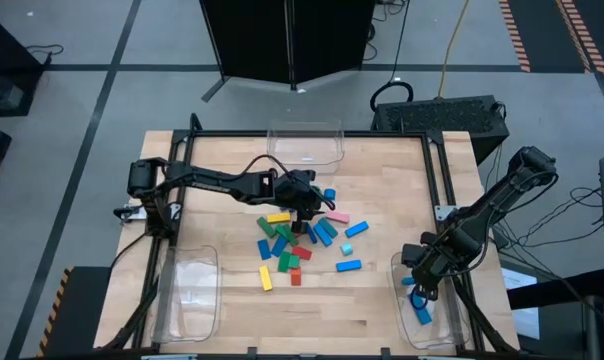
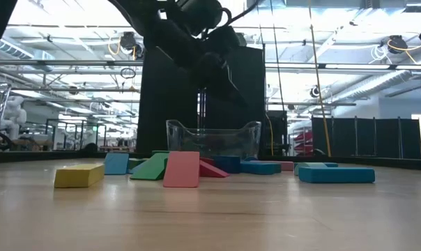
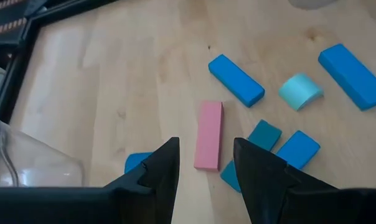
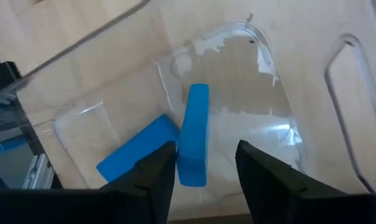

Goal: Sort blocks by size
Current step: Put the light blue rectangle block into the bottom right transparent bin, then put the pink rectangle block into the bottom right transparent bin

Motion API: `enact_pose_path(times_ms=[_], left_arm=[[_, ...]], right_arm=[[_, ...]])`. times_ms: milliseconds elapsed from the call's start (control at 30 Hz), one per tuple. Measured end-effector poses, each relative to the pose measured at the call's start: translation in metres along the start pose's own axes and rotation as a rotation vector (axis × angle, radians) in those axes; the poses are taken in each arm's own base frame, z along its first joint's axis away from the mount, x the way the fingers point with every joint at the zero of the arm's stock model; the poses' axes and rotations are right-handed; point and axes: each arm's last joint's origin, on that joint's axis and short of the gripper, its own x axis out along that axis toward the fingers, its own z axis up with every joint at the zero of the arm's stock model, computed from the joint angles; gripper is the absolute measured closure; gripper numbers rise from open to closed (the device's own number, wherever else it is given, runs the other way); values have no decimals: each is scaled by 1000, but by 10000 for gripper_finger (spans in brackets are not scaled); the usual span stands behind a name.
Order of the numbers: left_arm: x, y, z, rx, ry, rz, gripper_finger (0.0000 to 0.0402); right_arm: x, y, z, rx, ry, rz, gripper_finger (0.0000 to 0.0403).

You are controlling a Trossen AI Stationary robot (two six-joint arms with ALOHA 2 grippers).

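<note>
Left gripper (image 1: 307,210) hangs over the cluster of blocks (image 1: 300,243) at mid-bench, reached in from the left side. In its wrist view the fingers (image 3: 160,177) are spread with nothing between them; a pink bar (image 3: 208,135) lies flat on the wooden bench (image 1: 222,180) just ahead of the gap, apparently not touching either finger. Around the pink bar: a long blue bar (image 3: 236,79), a pale cyan half-round piece (image 3: 299,91), a second blue bar (image 3: 352,75), and two smaller blue/teal pieces (image 3: 281,146) just beside its near end.

The rest of the pile sits loose at bench centre: yellow bar (image 1: 278,217), green pieces (image 1: 283,237), red piece (image 1: 301,253), a yellow bar (image 1: 265,278) at the near-left edge of the pile, a blue bar (image 1: 348,266) off to the right. Low view shows a pink block (image 2: 181,169) leaning in front.

Right gripper (image 1: 418,291) is over the clear bin (image 1: 444,330) at the near-right corner. Fingers (image 4: 155,174) spread, empty. Two blue bars (image 4: 169,146) lie inside this bin, one tilted up across the other, touching.

A second clear bin (image 1: 187,300) is at the near left; a third clear bin (image 1: 304,143) sits at the far edge, centre.
</note>
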Motion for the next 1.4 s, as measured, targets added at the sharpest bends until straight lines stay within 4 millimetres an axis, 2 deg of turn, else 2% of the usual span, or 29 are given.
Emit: enact_pose_path(times_ms=[200,400,667,867,967,1200,1400], left_arm=[[3,-1,-3,58,12,-4,248],[3,0,-2,127,8,3,248],[5,-3,-8,176,16,0,248],[11,-4,-14,117,46,35,246],[19,-5,-17,94,49,35,227],[40,-7,-30,94,63,32,150],[51,3,-32,17,71,46,141]], right_arm=[[-19,4,0,3,12,-35,239],[-37,11,4,-31,-72,-40,239],[-40,13,7,-70,-133,-45,238],[-41,14,8,-88,-156,-50,238],[-41,15,9,-100,-167,-39,238],[-41,19,11,-123,-188,0,238],[-41,21,12,-140,-200,23,238]])
